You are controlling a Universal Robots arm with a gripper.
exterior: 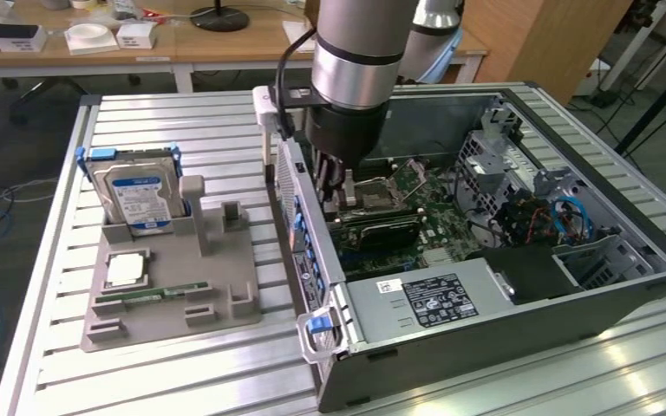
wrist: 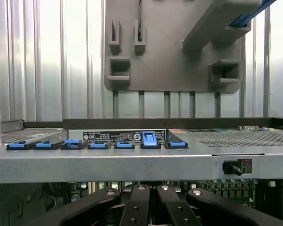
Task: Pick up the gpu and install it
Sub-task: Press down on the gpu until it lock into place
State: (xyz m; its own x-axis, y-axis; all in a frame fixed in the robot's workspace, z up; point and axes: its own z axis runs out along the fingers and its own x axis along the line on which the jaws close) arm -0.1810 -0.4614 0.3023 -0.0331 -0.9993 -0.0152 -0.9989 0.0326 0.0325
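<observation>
Gpu position cannot be told for sure: no green card with a silver bracket can be picked out from the boards under the claw. The black gripper reaches down in the centre of the exterior view, inside the open grey metal computer case, over the green motherboard and close to the case's wall on that view's left. Its fingers are drawn fully together; they do not pinch the card.

The wrist view shows the gripper with its black linkages meeting. Beyond them lie the case's grey metal edge and a row of blue plastic latches. Past that edge is the grey plastic parts tray on the ribbed aluminium table.

The exterior view shows that tray on its left, just beside the case, bearing a silver hard drive with a blue label. The case interior is crowded, while the table around the tray has open room.
</observation>
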